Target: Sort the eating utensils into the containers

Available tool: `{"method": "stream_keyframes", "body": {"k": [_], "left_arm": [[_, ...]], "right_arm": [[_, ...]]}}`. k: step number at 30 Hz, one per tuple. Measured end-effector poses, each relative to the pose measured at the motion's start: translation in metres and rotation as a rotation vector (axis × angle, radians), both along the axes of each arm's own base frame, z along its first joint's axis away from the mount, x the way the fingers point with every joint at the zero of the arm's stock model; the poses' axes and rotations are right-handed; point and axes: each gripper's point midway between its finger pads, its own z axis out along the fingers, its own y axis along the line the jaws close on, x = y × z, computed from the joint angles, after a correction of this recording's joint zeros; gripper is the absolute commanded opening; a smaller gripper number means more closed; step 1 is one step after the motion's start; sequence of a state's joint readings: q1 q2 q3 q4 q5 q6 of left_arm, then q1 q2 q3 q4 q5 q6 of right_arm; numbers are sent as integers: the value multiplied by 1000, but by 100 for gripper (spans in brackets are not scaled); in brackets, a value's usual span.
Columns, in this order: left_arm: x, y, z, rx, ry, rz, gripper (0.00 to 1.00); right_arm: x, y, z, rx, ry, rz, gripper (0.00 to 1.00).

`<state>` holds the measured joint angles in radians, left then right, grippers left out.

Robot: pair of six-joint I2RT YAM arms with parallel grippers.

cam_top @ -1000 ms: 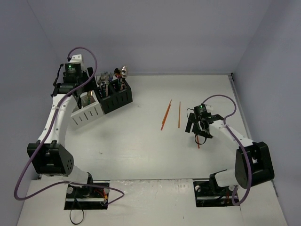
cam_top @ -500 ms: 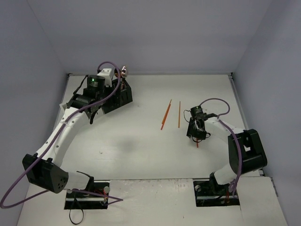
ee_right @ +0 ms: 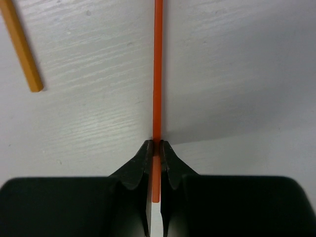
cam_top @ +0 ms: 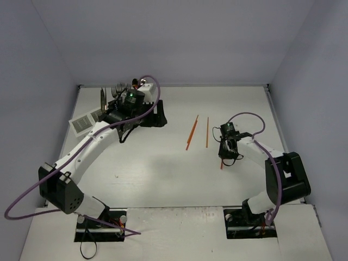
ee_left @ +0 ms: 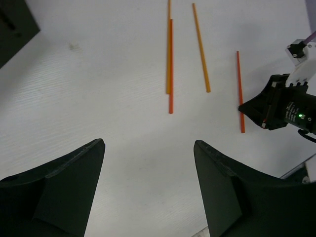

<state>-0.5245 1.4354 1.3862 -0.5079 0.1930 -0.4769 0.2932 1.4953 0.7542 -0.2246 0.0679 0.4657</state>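
My right gripper is shut on one orange stick that lies on the table; in the top view its near end pokes out below the gripper. Two more orange sticks lie side by side to its left, and another lies beside them. My left gripper hangs open above bare table with nothing between its fingers. The black container is largely hidden under the left arm. The white container stands at the far left, with forks and a knife upright behind it.
A spoon head shows behind the left wrist. Grey walls close the table on three sides. In the left wrist view the black container's corner is at top left and the right gripper at the right edge.
The right gripper has closed on the orange stick. The left arm has swung right, from over the white container to over the black one, its jaws still open.
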Motion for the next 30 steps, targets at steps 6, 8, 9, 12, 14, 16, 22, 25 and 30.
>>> {"method": "stream_keyframes", "body": {"k": [6, 8, 9, 12, 14, 16, 22, 25, 30], "left_arm": [[-4, -63, 3, -104, 21, -107, 70], [-6, -80, 5, -136, 21, -135, 70], [-7, -87, 6, -154, 22, -146, 70], [-8, -104, 11, -202, 17, -167, 70], [-8, -113, 15, -230, 8, -177, 70], [-9, -120, 20, -255, -3, -186, 70], [-16, -139, 33, -306, -32, -213, 66], [-20, -146, 38, -324, -41, -219, 54], [-23, -153, 41, -338, -52, -215, 16]], "right_arm": [[5, 45, 62, 64, -220, 227, 0], [4, 70, 95, 115, -337, 331, 0], [4, 81, 111, 147, -391, 377, 0], [-2, 103, 152, 237, -527, 485, 0], [-6, 111, 170, 276, -584, 534, 0], [-10, 117, 181, 305, -616, 574, 0], [-19, 132, 200, 364, -650, 654, 0], [-20, 137, 208, 385, -669, 672, 0], [-20, 140, 214, 400, -686, 681, 6]]}}
